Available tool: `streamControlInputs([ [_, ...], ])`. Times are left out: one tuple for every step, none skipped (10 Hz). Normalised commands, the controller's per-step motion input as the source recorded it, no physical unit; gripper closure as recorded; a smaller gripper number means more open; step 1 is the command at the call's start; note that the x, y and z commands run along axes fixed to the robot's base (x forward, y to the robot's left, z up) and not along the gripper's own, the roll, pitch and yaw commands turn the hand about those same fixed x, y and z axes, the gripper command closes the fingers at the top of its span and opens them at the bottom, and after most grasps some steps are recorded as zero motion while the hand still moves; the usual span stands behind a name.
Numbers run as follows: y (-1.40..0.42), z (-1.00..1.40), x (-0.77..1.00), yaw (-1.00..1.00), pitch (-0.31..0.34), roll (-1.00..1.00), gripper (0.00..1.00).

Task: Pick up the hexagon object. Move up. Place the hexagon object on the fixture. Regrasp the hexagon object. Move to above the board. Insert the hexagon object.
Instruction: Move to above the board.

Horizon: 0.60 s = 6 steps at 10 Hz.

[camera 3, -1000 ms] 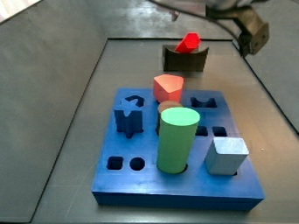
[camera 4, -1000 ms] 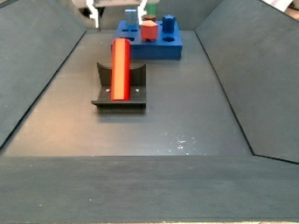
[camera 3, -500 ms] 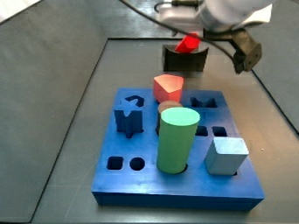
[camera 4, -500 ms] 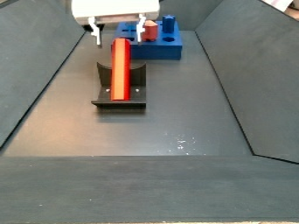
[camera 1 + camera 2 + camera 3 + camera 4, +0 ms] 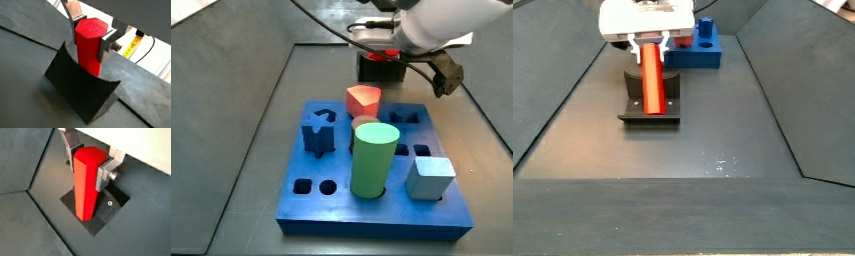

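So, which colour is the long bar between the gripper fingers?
Bright red: the hexagon object, clearest in a wrist view, with the gripper around its top end.

Green cylinder (image 5: 374,160) upright on the board (image 5: 372,215), near its middle. Short red block with cream top (image 5: 364,99) behind it. Light blue-grey cube (image 5: 432,178) just beside the cylinder. Dark blue notched piece (image 5: 318,132) on the other side. Yellow tape measure (image 5: 135,42) and black cable (image 5: 151,47) beyond the gripper (image 5: 90,42). Grey walls (image 5: 553,90).

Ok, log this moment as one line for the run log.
phase: regrasp | claw: at top end of hexagon object, fingers straddling it, closure unclear | hexagon object: on fixture | board: not reached
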Motion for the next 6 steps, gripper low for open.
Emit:
streamControlInputs([
  [-0.03,1.00,-0.26,0.04,-0.257,-0.27,1.00],
  [-0.03,1.00,-0.26,0.01,-0.267,-0.24,1.00],
  [-0.02,1.00,-0.26,-0.04,-0.265,-0.20,1.00],
  [-0.02,1.00,-0.26,-0.08,-0.250,-0.17,1.00],
  [-0.01,1.00,-0.25,-0.12,-0.212,-0.13,1.00],
  [-0.01,1.00,-0.25,-0.13,-0.179,-0.13,1.00],
])
